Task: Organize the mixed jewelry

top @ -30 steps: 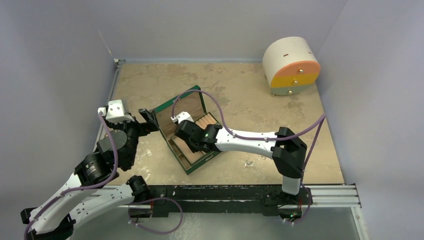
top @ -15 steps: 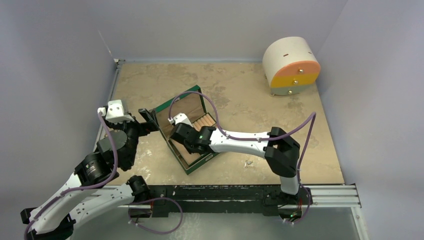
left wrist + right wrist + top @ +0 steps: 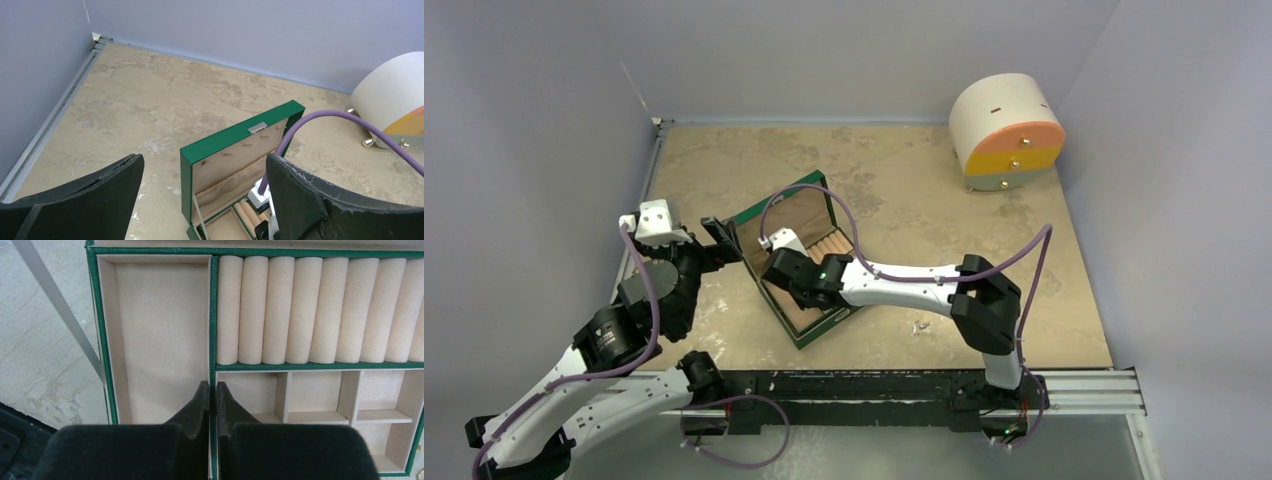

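Nearest, tiny specks of the mixed jewelry (image 3: 919, 326) lie on the mottled tan surface (image 3: 924, 200), just on the near side of the right forearm and to the right of the open green box with tan compartments (image 3: 816, 332); they are too small to tell apart. Over that box the right tool (image 3: 212, 388) hangs with its black fingers pressed together, most likely a small, thin piece of the jewelry between them, above the green divider between a long plain tray and a row of cream rolls. Left of the box's raised lid, the left tool (image 3: 204, 162) stands spread wide, holding nothing. Far right sits the round white-and-orange drawer cabinet (image 3: 1006, 130).
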Robot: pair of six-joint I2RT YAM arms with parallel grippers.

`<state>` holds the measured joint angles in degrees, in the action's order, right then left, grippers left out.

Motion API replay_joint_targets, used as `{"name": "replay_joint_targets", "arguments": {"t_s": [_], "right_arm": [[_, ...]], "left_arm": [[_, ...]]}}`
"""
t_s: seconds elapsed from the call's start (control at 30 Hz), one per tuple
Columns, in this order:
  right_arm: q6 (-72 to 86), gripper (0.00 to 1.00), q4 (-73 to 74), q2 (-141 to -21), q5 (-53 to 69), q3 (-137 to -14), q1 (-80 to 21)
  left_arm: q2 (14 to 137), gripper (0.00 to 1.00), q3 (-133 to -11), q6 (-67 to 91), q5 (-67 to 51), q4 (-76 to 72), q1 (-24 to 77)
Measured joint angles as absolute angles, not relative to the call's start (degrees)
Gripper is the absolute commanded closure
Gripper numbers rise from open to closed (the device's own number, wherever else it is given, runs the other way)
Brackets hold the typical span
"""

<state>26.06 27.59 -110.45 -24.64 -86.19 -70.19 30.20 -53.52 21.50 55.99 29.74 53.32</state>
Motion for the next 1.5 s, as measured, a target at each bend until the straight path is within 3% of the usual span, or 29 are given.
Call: {"name": "replay_joint_targets", "arguments": {"t_s": [0.5,0.87,1.13,1.5], "right_arm": [[27.7,1.00,27.6,-113.2,-24.6,-87.1,-71.3],[29.2,0.69,27.1,-113.2,-24.8,-87.1,-71.4],[29.6,0.65,26.6,-110.8,-25.0,-85.7,-71.6],[29.6,0.60,27.9,-97.1,-30.4,-79.2,-71.6]], "left_arm": [[30.2,0.08,-53.5,21.5,56.0,29.7,53.3],[30.2,0.08,-53.5,21.5,56.0,29.8,53.3],[30.3,0.08,-53.5,21.5,56.0,29.8,53.3],[30.9,0.08,-53.5,21.5,56.2,30.1,53.3]]}}
